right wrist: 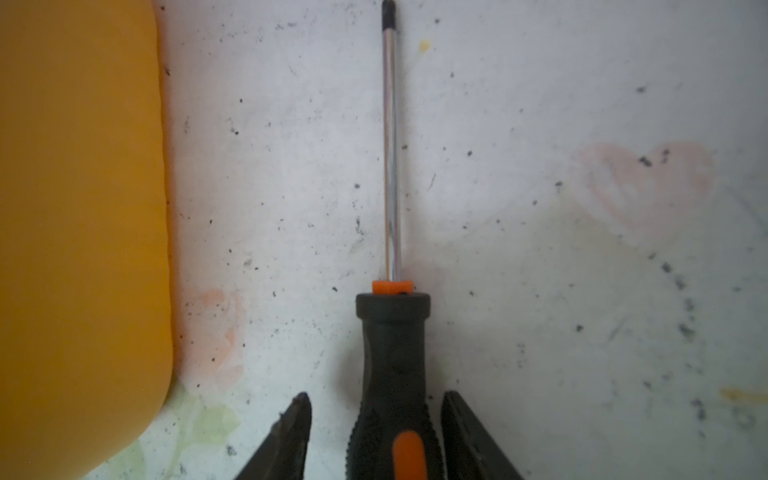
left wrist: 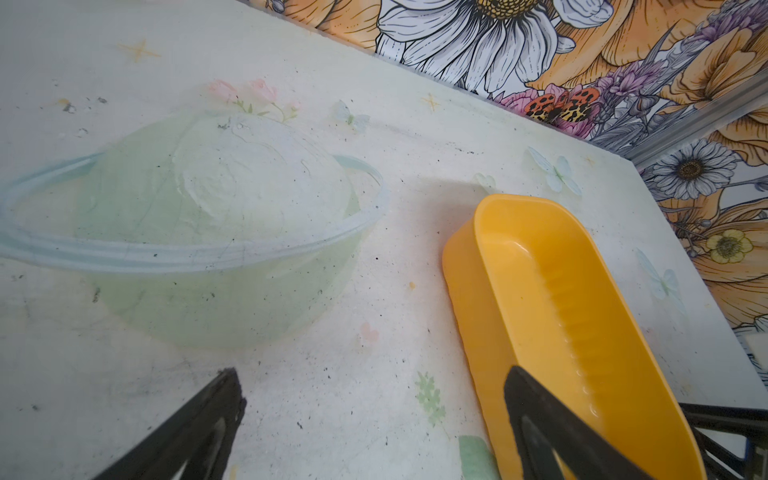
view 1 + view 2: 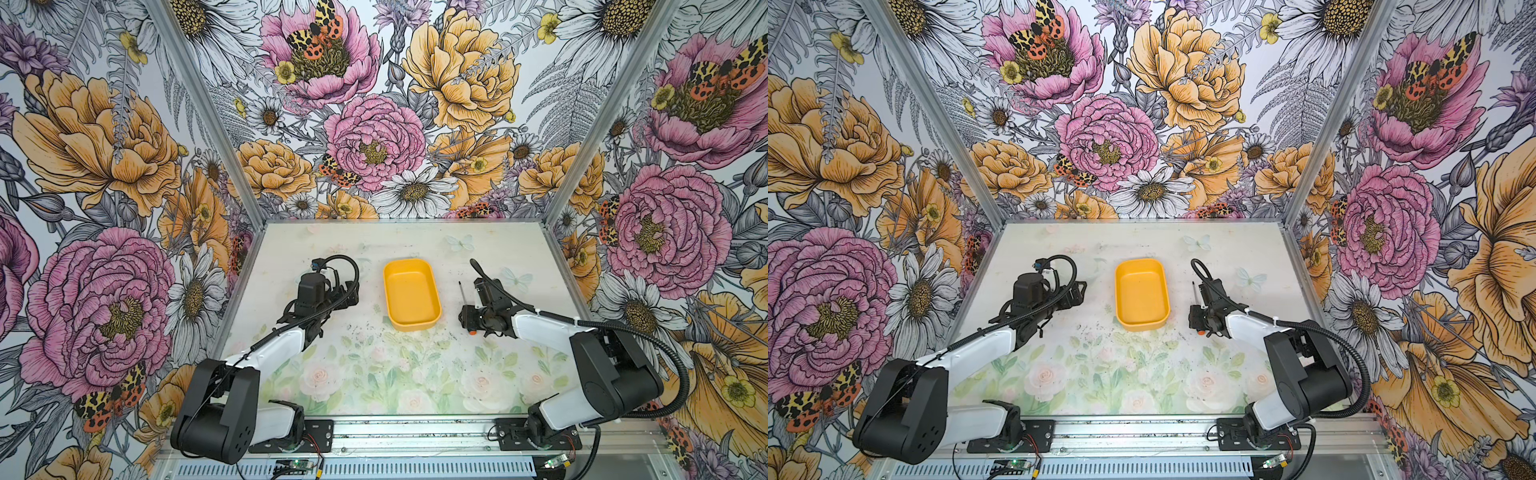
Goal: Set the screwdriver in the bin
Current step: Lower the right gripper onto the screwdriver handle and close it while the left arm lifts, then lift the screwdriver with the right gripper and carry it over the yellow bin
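The screwdriver lies on the worktop, just beside the empty bin in the middle. The right gripper has a finger on each side of the handle, not pinching yet. Next, I think: squeeze, then lift. The left gripper is spread, holding nothing.

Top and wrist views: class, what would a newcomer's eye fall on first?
The loud floral wallpaper on the walls strikes first. Then the empty yellow bin at mid-table. Beside it lies the screwdriver, its handle between the open jaws of the right gripper.
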`<state>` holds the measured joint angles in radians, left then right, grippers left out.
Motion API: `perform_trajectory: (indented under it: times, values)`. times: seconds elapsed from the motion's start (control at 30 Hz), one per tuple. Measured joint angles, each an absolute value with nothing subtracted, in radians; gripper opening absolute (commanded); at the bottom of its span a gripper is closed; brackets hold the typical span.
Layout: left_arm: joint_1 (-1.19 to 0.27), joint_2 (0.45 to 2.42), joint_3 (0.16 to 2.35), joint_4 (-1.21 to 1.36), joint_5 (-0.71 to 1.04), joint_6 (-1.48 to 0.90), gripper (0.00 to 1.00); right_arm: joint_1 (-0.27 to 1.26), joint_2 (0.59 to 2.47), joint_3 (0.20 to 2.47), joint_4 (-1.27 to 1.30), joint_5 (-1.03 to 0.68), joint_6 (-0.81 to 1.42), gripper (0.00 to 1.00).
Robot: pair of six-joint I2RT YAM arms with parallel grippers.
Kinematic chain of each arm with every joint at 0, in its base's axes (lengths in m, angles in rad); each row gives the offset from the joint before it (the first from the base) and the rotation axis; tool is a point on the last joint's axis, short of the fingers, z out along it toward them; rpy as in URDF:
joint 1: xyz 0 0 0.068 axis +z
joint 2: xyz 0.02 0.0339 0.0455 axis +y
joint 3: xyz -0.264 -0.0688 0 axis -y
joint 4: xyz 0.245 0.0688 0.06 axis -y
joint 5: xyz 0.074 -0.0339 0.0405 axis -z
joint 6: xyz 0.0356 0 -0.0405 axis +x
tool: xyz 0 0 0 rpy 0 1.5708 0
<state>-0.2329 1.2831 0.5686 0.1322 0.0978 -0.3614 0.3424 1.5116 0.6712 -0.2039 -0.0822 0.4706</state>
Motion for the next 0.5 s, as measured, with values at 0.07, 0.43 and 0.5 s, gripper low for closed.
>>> perform_trajectory:
  times: [0.07, 0.43, 0.5]
  values:
    - [-0.23, 1.275, 0.566, 0.13, 0.098, -0.361, 0.99, 0.347, 1.515, 0.678, -0.214, -0.072, 0.47, 0.44]
    - [-0.225, 1.272, 0.562, 0.127, 0.098, -0.365, 0.99, 0.35, 1.521, 0.706, -0.289, -0.047, 0.486, 0.14]
    - [-0.225, 1.272, 0.562, 0.127, 0.098, -0.365, 0.99, 0.353, 1.521, 0.708, -0.292, -0.049, 0.489, 0.04]
